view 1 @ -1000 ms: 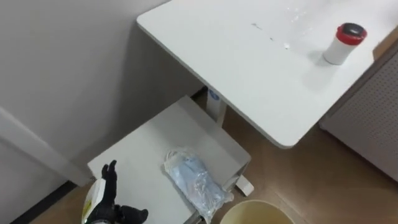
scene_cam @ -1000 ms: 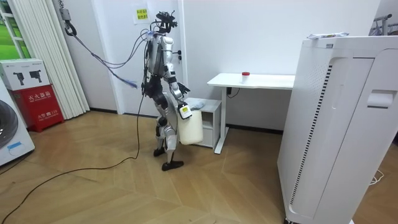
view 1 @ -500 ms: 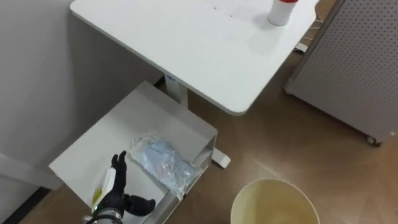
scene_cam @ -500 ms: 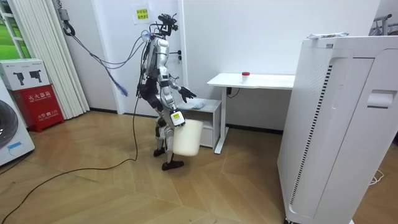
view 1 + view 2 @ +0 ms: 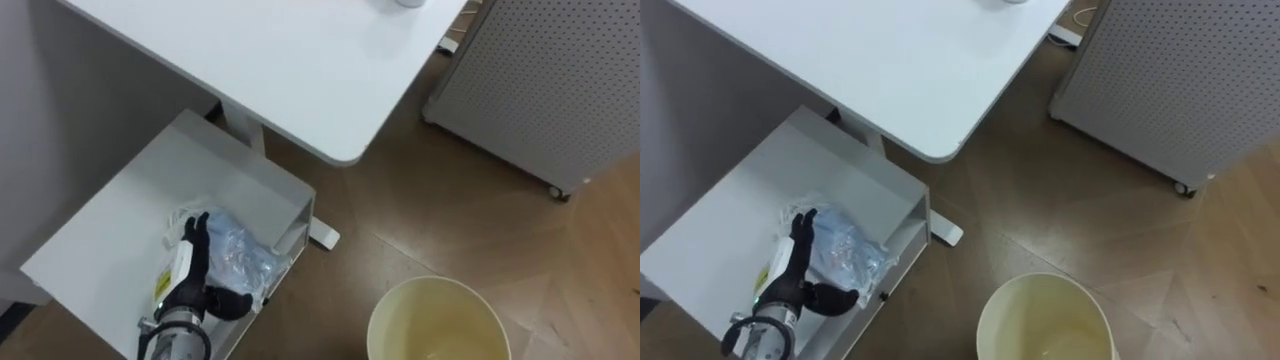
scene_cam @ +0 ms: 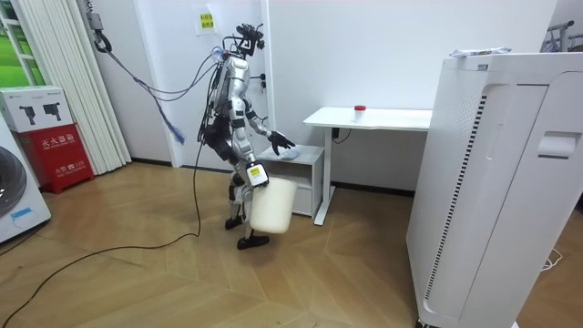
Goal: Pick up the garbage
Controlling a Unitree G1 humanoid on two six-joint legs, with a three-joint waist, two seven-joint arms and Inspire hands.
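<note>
Left robot hand (image 5: 192, 278) has advanced since 0.5 s ago. It was short of the plastic bag (image 5: 240, 258) then and now overlaps the bag's 9 o'clock edge on the low worktop (image 5: 105, 235). Fingers are straight, thumb spread toward 3 o'clock, nothing gripped. Bag bulk lies at 2 o'clock from the palm. Right robot hand (image 6: 257, 176) is holding the cream bin (image 5: 385, 320).

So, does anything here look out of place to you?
Yes: a crumpled plastic bag lies on the low cabinet, near its edge, and looks like litter. The left hand is open over it. Nothing looks spilled or damaged.
</note>
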